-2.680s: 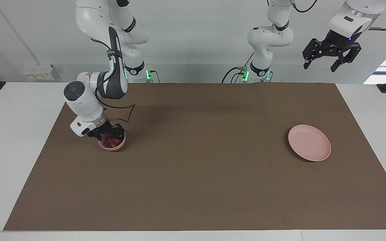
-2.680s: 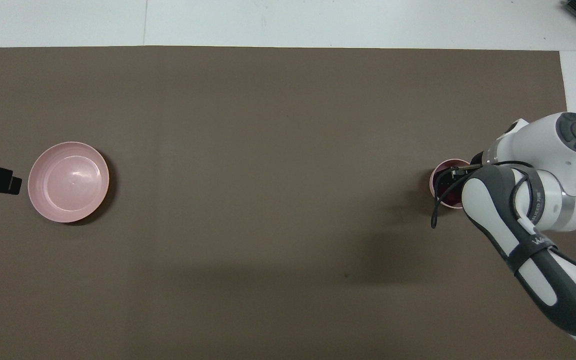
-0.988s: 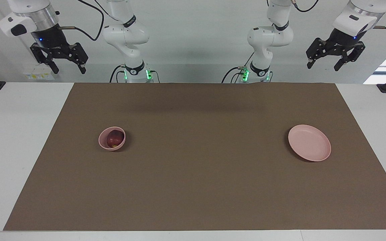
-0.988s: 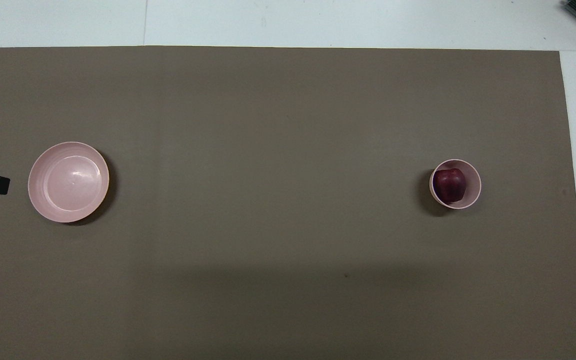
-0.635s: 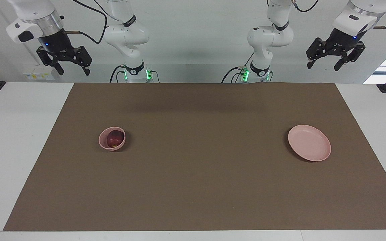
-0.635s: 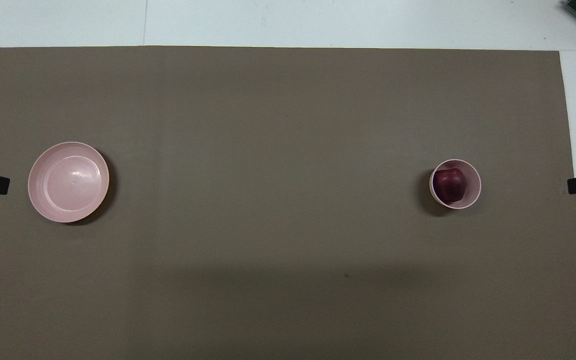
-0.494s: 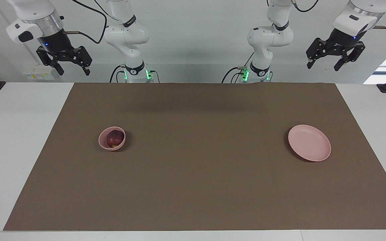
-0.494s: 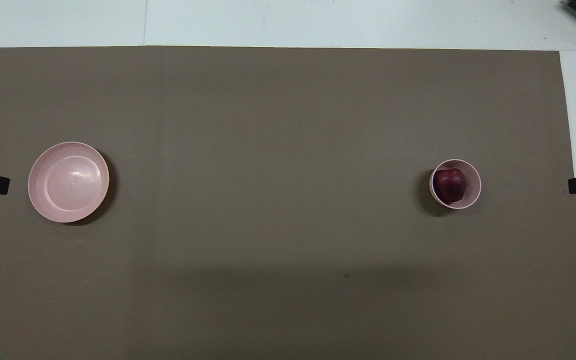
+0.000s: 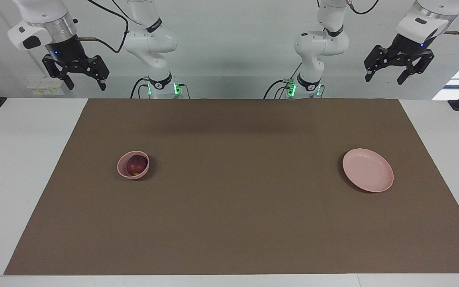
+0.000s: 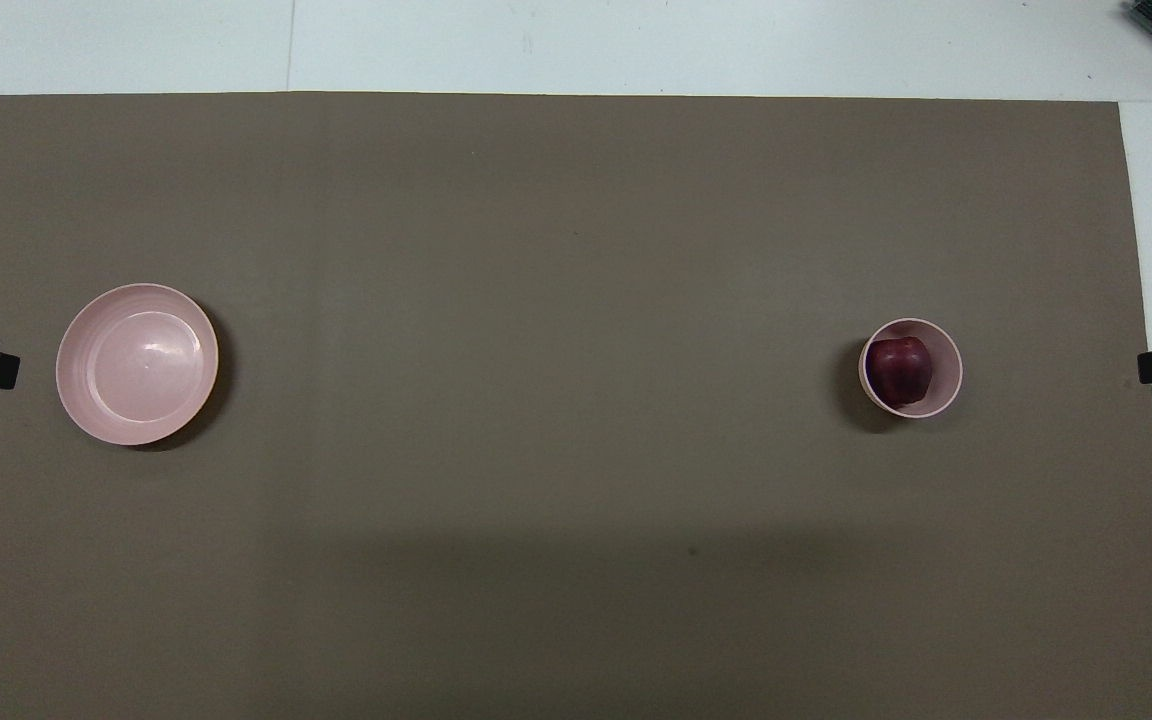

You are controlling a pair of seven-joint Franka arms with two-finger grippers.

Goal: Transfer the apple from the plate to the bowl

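In the bowl lies the apple; both end effectors, seemingly spread, hang raised.

Apple sits in the bowl, and the bowl rests on the mat toward the right arm's end of the table, about midway between the mat's robot-side edge and its outer edge. Plate lies on the mat toward the left arm's end, well apart from the bowl, level with it. Both grippers hang high, right gripper over the middle of the table's right-arm end, left gripper over the middle of the left-arm end.
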